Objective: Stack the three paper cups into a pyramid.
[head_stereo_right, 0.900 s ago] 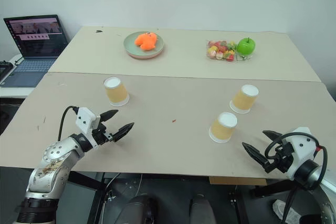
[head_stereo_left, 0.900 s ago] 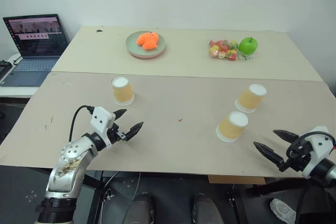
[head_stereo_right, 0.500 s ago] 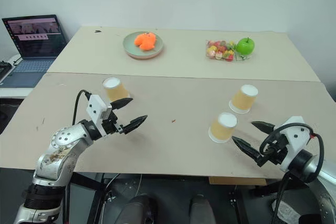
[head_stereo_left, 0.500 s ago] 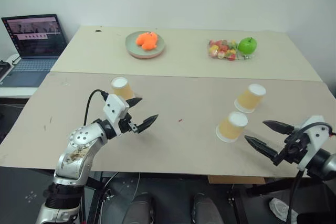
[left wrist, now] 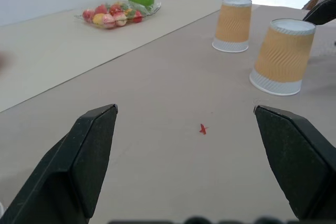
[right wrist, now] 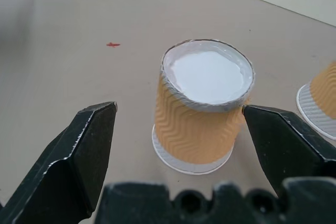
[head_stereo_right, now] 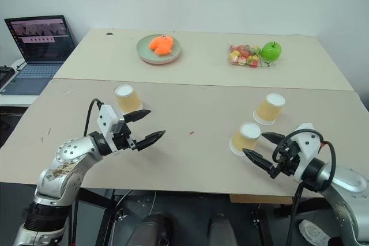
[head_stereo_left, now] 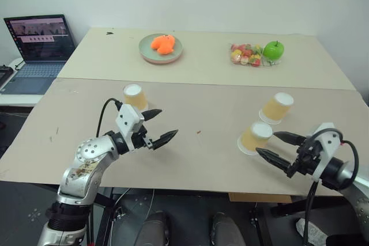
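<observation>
Right tool point(head_stereo_left: 275, 147) agape beside near cup point(head_stereo_left: 254, 139); left tool point(head_stereo_left: 159, 127) likewise apart.

My left pincer point(head_stereo_left: 155, 126) hangs over the worktop point(head_stereo_left: 196, 159) with its fingers spread wide, one paper cup point(head_stereo_left: 135, 98) standing upside down just behind it. My right pincer point(head_stereo_left: 278, 149) is spread too, one fingertip on either side of a second upturned cup point(head_stereo_left: 254, 138), right beside it. A third cup point(head_stereo_left: 276, 108) stands a little beyond that pincer.
</observation>
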